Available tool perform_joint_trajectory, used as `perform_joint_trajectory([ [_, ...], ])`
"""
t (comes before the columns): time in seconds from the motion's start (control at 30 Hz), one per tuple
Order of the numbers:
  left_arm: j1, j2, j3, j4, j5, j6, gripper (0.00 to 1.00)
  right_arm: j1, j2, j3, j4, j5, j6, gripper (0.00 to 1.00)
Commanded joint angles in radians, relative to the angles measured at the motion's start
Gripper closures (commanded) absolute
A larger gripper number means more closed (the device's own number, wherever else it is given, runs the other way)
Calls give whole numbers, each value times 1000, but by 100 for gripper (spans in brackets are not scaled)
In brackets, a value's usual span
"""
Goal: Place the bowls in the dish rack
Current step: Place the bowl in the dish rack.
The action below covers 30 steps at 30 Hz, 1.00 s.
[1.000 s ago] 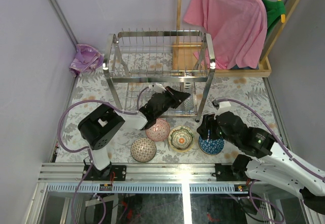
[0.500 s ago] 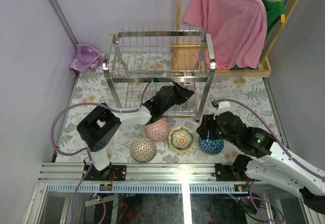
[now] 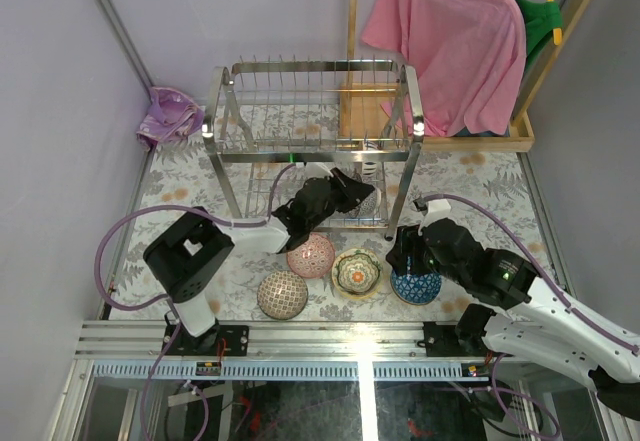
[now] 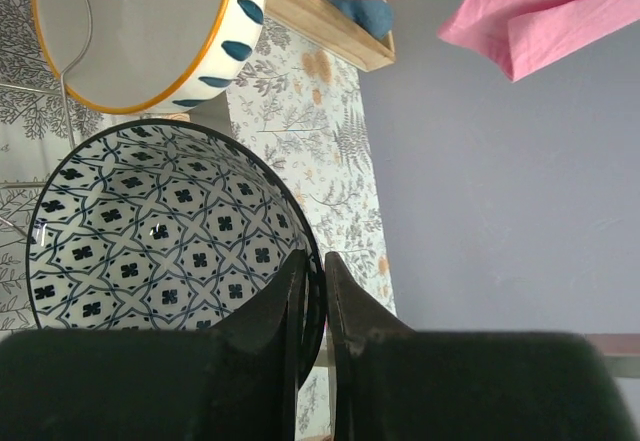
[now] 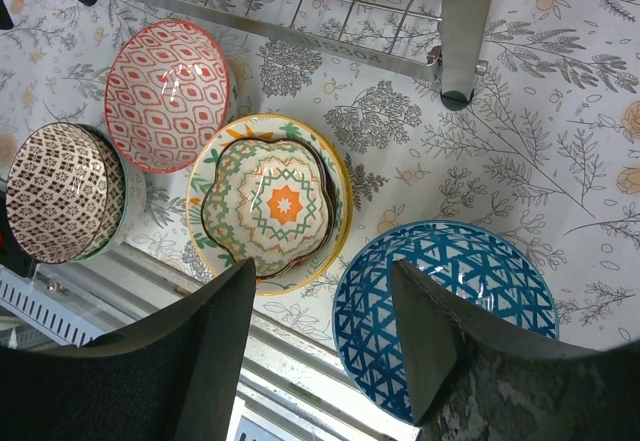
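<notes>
From above, the dish rack (image 3: 315,141) stands on the counter (image 3: 470,176). Left wrist: your left gripper (image 4: 312,271) pinches a navy-patterned bowl (image 4: 170,231) by its rim, in the rack's lower tier. Right wrist: your right gripper (image 5: 325,291) hangs spread over a blue bowl (image 5: 445,301) before the rack.

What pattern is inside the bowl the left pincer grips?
The bowl shows navy-on-white geometric tiles; left wrist view.

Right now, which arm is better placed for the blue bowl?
Right: the right tool, open, hovers over the blue bowl; the left tool is shut on a patterned bowl at the dish rack.
</notes>
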Motion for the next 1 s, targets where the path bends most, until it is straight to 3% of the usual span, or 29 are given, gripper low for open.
perform_joint_trajectory([
  [0.0, 30, 35, -92, 155, 120, -62, 100, -4, 1, 21, 20, -45, -25, 37],
  [0.23, 34, 71, -78, 323, 172, -96, 100, -6, -1, 27, 5, -39, -26, 37],
  [0.43, 33, 105, -51, 341, 189, -119, 100, -6, -1, 26, 3, -34, -30, 37],
  [0.97, 76, -21, -182, 167, 128, -59, 100, -5, -15, -2, 16, -38, -27, 37],
])
